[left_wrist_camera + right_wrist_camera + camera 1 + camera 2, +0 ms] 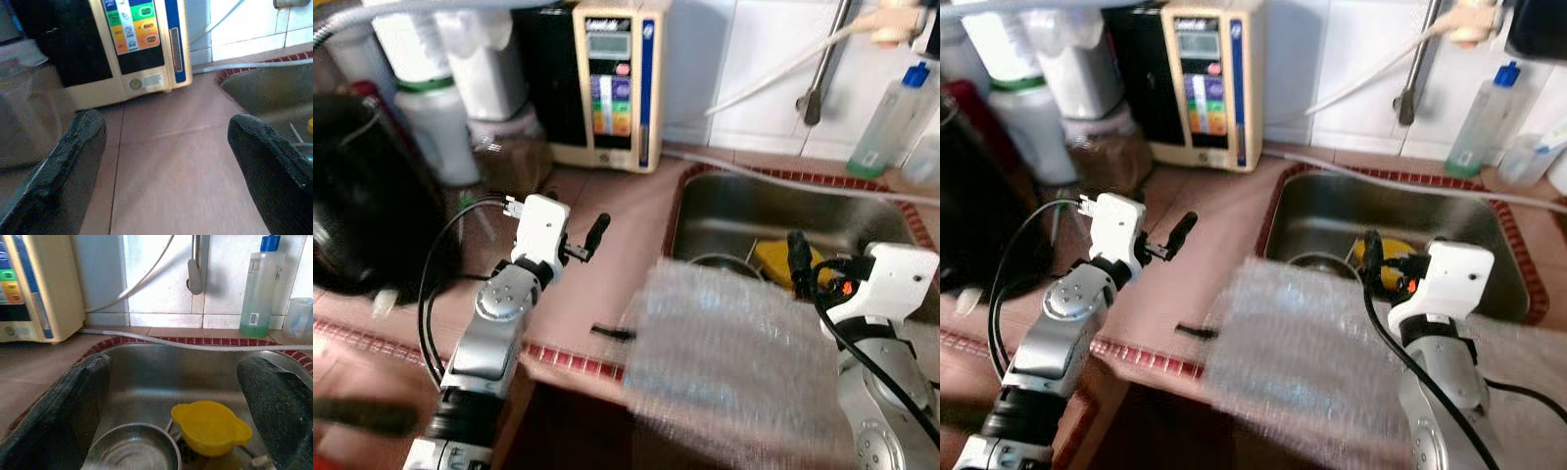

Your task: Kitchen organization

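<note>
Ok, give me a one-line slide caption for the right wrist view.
Open right gripper poised over the steel sink, facing a yellow bowl and a metal bowl.

Brown counter point(607, 245) (sunken sink point(744, 211)) carries beige appliance point(612, 83)

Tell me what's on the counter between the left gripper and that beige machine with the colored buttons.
Nothing: the left wrist view shows bare brown countertop between the open left gripper and the beige machine.
</note>
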Controlling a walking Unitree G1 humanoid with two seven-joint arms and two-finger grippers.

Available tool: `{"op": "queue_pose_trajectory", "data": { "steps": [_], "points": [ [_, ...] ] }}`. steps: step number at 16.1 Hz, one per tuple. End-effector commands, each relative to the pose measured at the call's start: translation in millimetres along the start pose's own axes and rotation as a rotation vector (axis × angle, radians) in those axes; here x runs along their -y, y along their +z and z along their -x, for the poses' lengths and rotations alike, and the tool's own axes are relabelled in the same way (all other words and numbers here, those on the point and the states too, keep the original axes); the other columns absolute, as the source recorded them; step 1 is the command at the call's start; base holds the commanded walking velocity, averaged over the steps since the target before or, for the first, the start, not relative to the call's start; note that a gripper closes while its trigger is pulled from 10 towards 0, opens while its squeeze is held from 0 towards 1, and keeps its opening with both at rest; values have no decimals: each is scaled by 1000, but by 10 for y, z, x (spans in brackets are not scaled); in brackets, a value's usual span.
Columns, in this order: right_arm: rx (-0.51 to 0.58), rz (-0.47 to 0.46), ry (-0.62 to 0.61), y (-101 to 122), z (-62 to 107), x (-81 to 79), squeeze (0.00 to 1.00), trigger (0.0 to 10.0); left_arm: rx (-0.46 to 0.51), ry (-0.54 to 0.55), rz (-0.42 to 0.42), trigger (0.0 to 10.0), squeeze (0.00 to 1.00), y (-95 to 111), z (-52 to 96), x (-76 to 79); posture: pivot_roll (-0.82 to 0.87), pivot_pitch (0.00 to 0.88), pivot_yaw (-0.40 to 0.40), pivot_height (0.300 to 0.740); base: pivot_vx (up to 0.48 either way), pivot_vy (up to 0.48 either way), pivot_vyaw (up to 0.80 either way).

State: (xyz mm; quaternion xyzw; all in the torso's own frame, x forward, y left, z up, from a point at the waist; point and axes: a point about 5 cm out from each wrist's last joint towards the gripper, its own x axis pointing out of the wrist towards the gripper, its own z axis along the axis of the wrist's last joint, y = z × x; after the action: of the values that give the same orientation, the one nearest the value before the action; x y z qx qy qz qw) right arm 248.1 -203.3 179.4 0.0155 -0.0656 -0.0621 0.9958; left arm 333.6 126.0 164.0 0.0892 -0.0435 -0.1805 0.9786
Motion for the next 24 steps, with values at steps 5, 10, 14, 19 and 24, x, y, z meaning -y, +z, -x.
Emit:
{"op": "queue_pose_trajectory", "data": {
  "steps": [5,10,14,19,24],
  "points": [
    [13,-13,-15,17,4,26,0,10000,-13,3,-19,10000,0,11,-10,-9,45,10,60,740,-275,0,0],
    [15,-2,-25,27,3,69,0,10000,17,-18,-15,10000,0,39,-15,24,41,11,55,740,-209,0,0],
    [16,3,-30,27,5,81,0,10000,41,-47,19,10000,0,60,-6,31,34,11,53,740,0,0,0],
    [15,9,-37,31,13,97,0,10000,46,-72,40,10000,0,58,-9,67,30,14,56,740,0,0,0],
    [13,6,-39,24,14,97,0,10000,46,-76,53,10000,0,60,-16,62,31,15,56,740,0,-421,0]
  ]
}}
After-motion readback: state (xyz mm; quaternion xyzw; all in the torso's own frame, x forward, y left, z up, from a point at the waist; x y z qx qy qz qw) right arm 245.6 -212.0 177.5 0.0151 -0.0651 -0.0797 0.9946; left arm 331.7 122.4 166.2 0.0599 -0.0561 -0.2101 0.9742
